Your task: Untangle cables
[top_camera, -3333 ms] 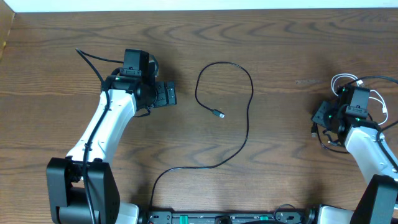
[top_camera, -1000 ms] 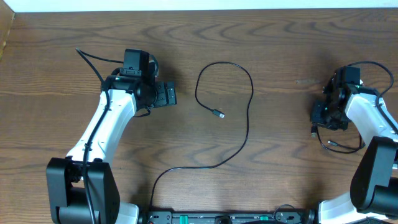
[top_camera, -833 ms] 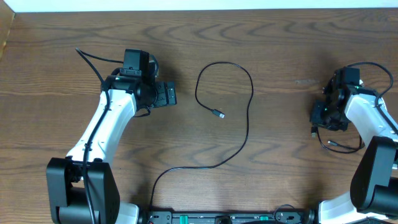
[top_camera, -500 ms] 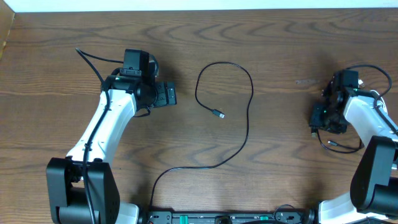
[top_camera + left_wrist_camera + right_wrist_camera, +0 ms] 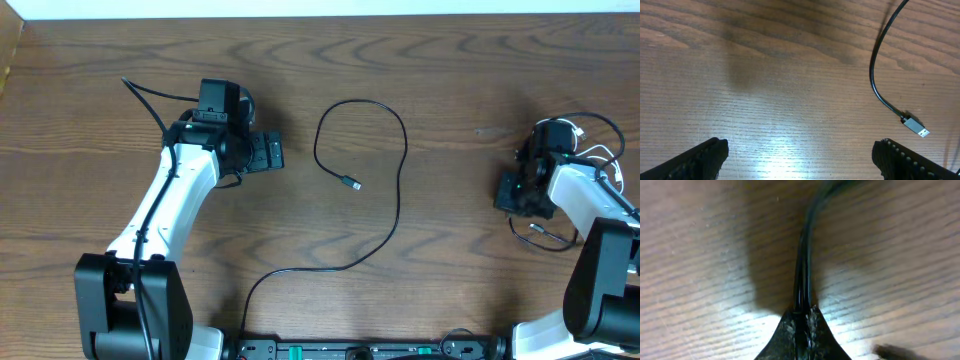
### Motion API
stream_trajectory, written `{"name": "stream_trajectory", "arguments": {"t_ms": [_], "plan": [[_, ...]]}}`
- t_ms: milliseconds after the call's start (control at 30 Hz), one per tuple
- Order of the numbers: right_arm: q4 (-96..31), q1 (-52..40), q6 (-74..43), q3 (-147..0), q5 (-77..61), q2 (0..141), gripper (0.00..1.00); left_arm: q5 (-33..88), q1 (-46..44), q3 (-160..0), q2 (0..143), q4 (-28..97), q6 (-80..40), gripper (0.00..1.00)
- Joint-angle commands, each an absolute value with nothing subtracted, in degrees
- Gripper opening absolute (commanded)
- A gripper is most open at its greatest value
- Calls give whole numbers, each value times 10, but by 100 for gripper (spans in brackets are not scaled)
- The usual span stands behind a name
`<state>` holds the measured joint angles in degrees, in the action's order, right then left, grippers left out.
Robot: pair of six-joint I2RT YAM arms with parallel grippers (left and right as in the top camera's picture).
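A long black cable [image 5: 401, 180] lies loose in the middle of the table, curling to a small silver plug [image 5: 352, 183]. The same cable's plug [image 5: 915, 126] shows at the right of the left wrist view. My left gripper [image 5: 268, 152] rests left of that loop, open with nothing between its fingers [image 5: 704, 156]. At the far right lies a tangle of black cable [image 5: 545, 235] and white cable [image 5: 592, 153]. There my right gripper [image 5: 516, 190] is shut on a black cable [image 5: 803, 265], which runs straight out from its closed tips [image 5: 800, 326].
Thicker black wires [image 5: 150, 92] run from the left arm toward the back. The table's far edge [image 5: 320, 16] meets a white surface. The arms' bases [image 5: 350, 350] sit along the near edge.
My right gripper has closed on a black cable and shifted slightly left and toward the near edge. A bit of white cable now shows beside it. The left arm is still.
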<state>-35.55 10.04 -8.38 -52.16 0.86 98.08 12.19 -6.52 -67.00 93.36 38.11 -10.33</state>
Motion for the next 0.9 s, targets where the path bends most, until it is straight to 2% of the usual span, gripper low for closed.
{"name": "stream_trajectory", "arguments": {"t_ms": [0, 167, 433, 867], "plan": [[-340, 100, -83, -511, 3, 986, 1, 128, -64, -674, 936, 382, -103, 98], [-267, 100, -83, -494, 3, 986, 1, 128, -64, -674, 936, 382, -103, 98], [-41, 100, -94, -407, 3, 986, 1, 128, -64, -674, 936, 382, -103, 98], [58, 100, -87, -397, -44, 1006, 1, 128, -64, -674, 936, 382, -103, 98]]}}
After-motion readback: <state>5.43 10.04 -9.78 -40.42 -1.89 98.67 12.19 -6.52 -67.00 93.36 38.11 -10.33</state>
